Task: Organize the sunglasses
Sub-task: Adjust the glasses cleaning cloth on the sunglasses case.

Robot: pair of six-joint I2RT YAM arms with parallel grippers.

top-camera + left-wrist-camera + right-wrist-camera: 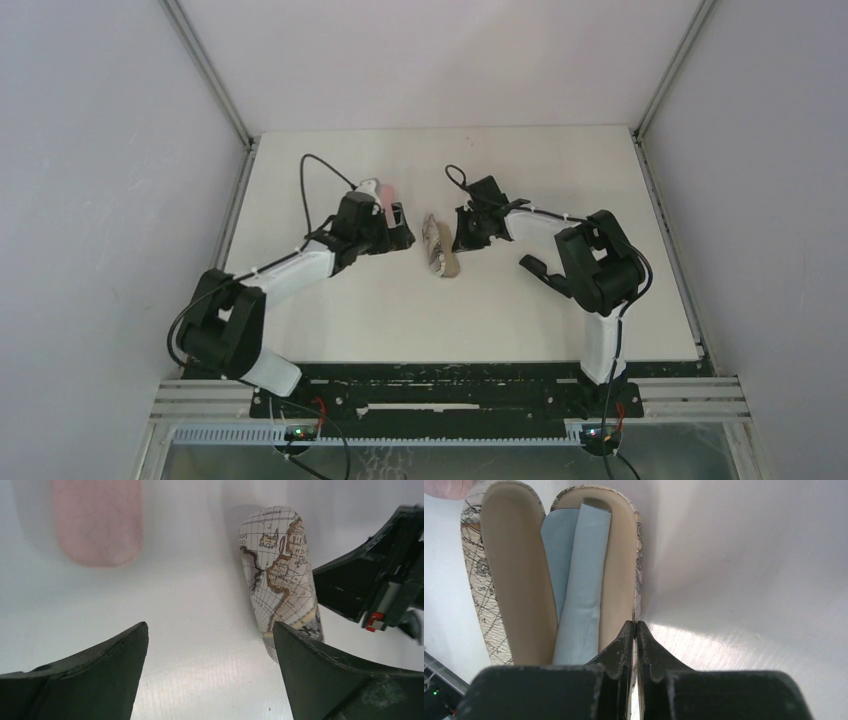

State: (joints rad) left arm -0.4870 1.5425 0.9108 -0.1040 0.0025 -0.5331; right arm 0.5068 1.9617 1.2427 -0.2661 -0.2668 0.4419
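The left arm rises from its base at the near left, bends at the elbow and stretches its forearm up and to the right over the table (pixel 480 310). The left gripper (pixel 405 226) faces the middle with its jaws wide apart and nothing between them. In its wrist view the two fingers (pixel 105 670) frame bare tabletop. The pink case (pixel 97 520) lies beyond them on the left and the map-printed case (pixel 280 575) beyond them on the right.

The right arm stands up from the near right and folds sharply at the elbow. Its forearm runs leftward, so the right gripper (pixel 465 235) meets the map-printed case from the opposite side. Its jaws are pressed together, tips at the rim of the case's right-hand half (pixel 636 627). Whether that thin rim is nipped between them cannot be told.

The case lies open just between the two grippers. Its left half shows only tan lining, and its right half holds a folded light-blue cloth (pixel 579 580).

The sunglasses lie on the table at the right, beside the right arm.
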